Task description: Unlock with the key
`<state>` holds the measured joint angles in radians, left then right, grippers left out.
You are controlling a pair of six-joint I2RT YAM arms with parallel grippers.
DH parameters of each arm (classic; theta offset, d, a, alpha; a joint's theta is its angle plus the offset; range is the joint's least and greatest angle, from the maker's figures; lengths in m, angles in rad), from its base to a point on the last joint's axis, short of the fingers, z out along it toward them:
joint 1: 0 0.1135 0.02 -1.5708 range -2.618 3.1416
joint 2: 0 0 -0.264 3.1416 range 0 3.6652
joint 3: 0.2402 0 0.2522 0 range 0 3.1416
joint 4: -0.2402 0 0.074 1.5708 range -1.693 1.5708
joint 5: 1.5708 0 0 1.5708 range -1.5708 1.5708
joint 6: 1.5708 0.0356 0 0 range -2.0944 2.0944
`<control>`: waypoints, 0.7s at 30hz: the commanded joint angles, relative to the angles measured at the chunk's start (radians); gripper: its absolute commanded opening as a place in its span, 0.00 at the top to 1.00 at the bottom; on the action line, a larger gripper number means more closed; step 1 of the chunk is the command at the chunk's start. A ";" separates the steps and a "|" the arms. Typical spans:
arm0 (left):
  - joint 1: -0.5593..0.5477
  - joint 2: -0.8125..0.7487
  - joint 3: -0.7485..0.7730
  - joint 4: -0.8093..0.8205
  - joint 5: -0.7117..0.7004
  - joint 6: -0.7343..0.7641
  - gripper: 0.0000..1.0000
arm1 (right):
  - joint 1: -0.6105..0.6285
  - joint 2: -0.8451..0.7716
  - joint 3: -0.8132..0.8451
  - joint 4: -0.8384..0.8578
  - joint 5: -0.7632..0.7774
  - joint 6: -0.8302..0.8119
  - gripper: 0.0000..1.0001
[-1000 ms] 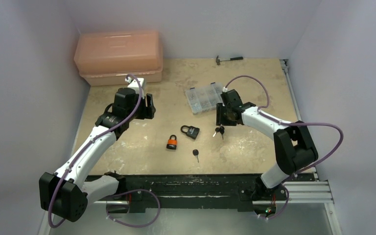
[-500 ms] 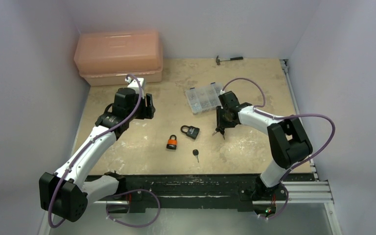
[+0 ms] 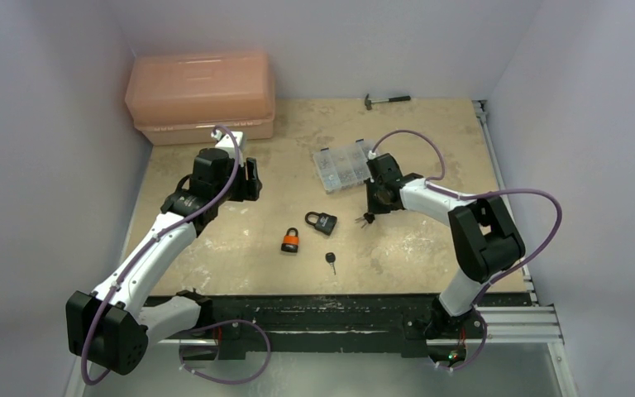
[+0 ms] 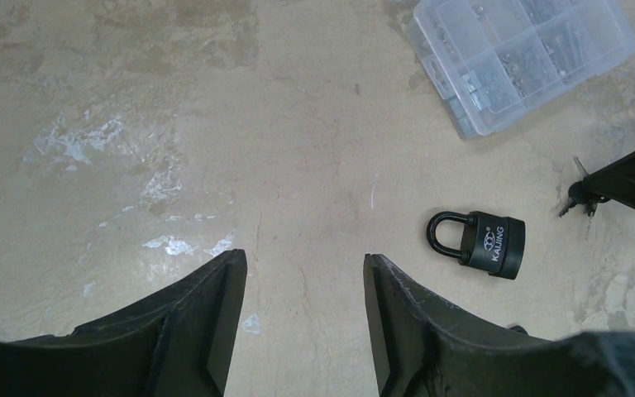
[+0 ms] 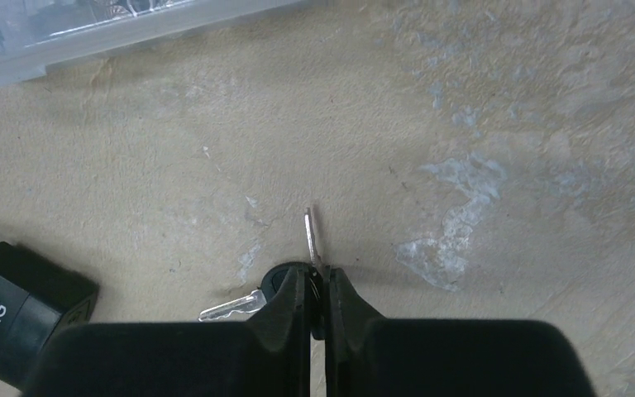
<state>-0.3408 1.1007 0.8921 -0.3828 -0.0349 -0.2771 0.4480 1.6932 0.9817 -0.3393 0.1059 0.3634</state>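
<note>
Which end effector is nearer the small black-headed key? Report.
Right. The right end effector, shut on the metal key bunch, lies beyond-right of the key; left end effector farther, beyond-left.

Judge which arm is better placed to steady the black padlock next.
Left, probably: the left gripper is open and the black padlock lies in its wrist view, while the right gripper is shut on the key bunch.

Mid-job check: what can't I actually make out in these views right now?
Single key: top view only, too small to read its blade.
Bunch of keys: right wrist view, right gripper covers the ring and heads; count unclear.
Black padlock: right wrist view, cut off by the left edge; keyhole unseen anywhere.
Orange padlock: top view only, too small for detail.
</note>
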 commanded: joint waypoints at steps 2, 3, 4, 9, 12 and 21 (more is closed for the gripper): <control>0.000 -0.005 0.018 0.025 -0.014 0.003 0.43 | 0.003 -0.008 -0.020 0.018 0.019 -0.032 1.00; 0.000 -0.005 0.017 0.024 -0.014 0.002 0.43 | 0.003 -0.018 -0.021 0.023 0.009 -0.037 1.00; 0.000 -0.007 0.018 0.024 -0.012 0.003 0.43 | 0.003 -0.031 -0.024 0.031 -0.005 -0.042 1.00; 0.000 -0.022 0.013 0.035 0.018 0.006 0.43 | 0.019 -0.122 -0.043 0.081 -0.097 -0.059 1.00; 0.000 -0.033 0.010 0.042 0.052 0.007 0.43 | 0.055 -0.196 -0.056 0.118 -0.104 -0.083 1.00; 0.000 -0.077 -0.020 0.104 0.217 -0.100 0.44 | 0.191 -0.458 -0.174 0.313 -0.122 -0.173 1.00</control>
<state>-0.3408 1.0668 0.8879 -0.3523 0.0830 -0.2909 0.5938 1.3338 0.8581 -0.1646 0.0036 0.2554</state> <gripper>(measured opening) 0.567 0.041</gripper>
